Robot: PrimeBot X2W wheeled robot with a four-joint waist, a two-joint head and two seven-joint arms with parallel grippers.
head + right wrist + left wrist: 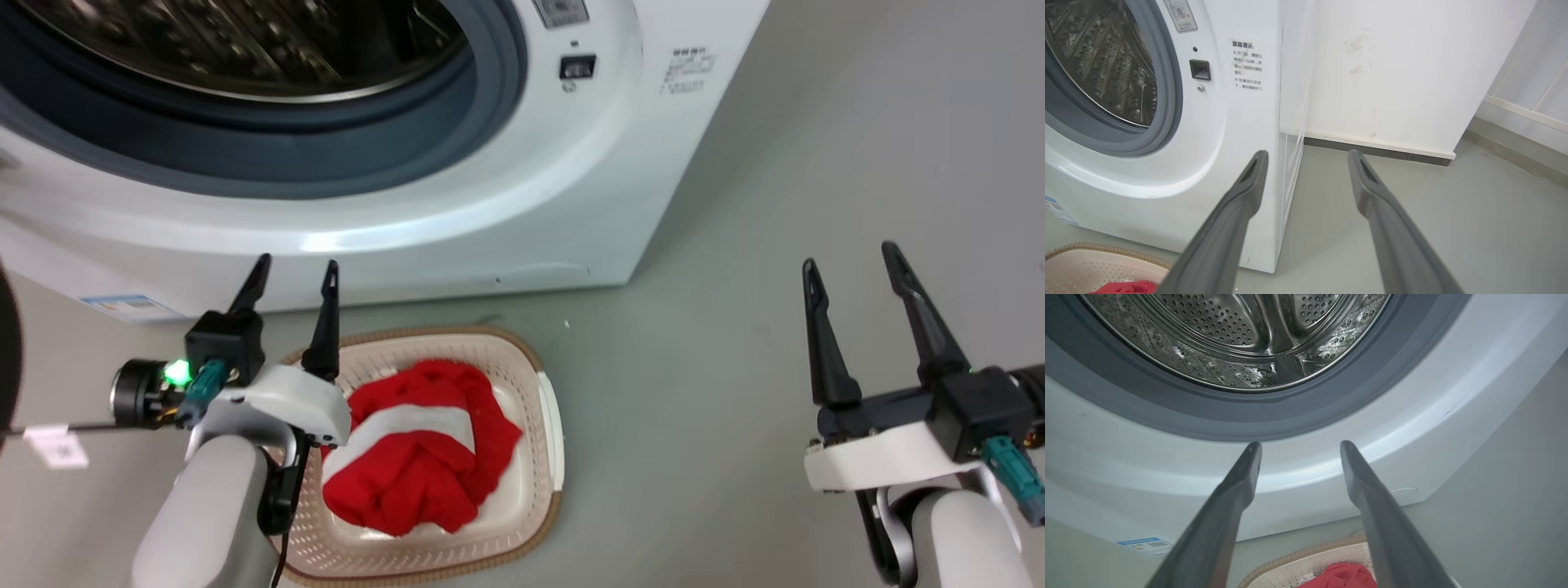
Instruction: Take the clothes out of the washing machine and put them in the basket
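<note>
Red clothes (416, 457), one white-striped, lie heaped in the cream basket (545, 408) on the floor (735, 392) before the washing machine (457, 220). The left end effector (296, 263) and right end effector (849, 256) both gape, empty.

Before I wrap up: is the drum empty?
Empty where visible: the drum shows bare steel; the clothes lie in the basket.

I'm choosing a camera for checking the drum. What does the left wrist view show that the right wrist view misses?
Left wrist: the drum straight on, back wall included, and the left gripper, open. Right wrist: latch socket, text sticker, room wall, the right gripper, open. Both: washing machine, drum, basket, red clothes.
</note>
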